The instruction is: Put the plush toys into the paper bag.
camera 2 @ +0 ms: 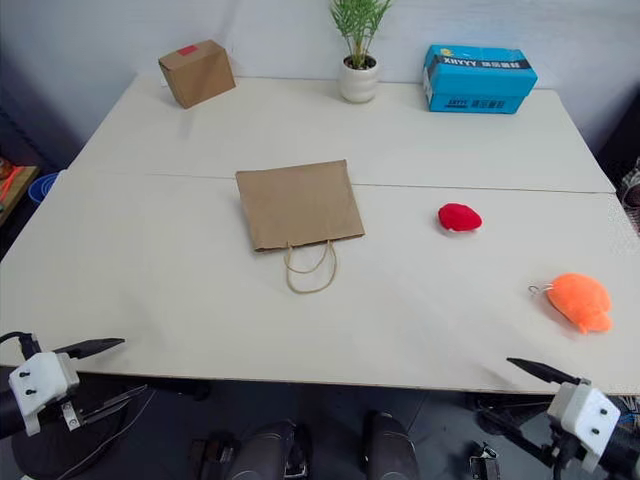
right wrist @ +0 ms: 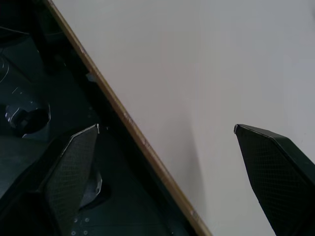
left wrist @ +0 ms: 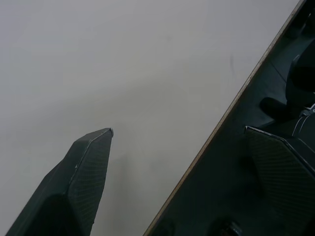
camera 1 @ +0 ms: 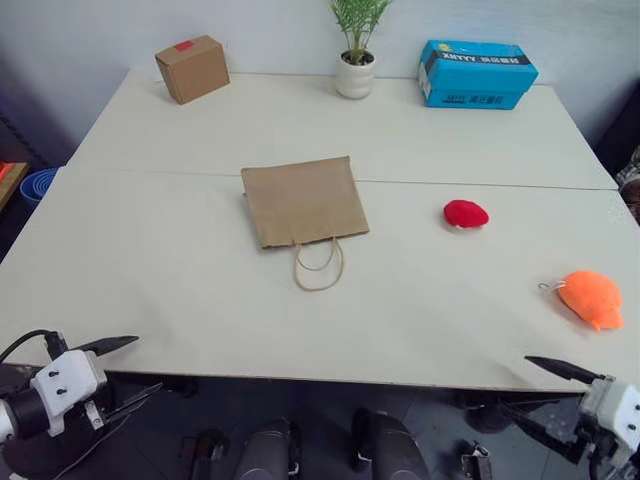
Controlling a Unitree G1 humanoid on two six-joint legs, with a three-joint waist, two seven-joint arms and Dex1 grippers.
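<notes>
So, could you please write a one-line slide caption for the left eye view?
Flat paper bag mid-table, red plush toy and orange plush toy to its right, both hands open at the near edge.

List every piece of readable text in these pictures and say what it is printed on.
"XHYYY": white letters along the upper front edge of the blue box; my best reading.
Smaller characters after it, and the dark print lower on the front face: too small to read.
Cardboard box: a red tape patch, no text.
Paper bag: no print.
</notes>
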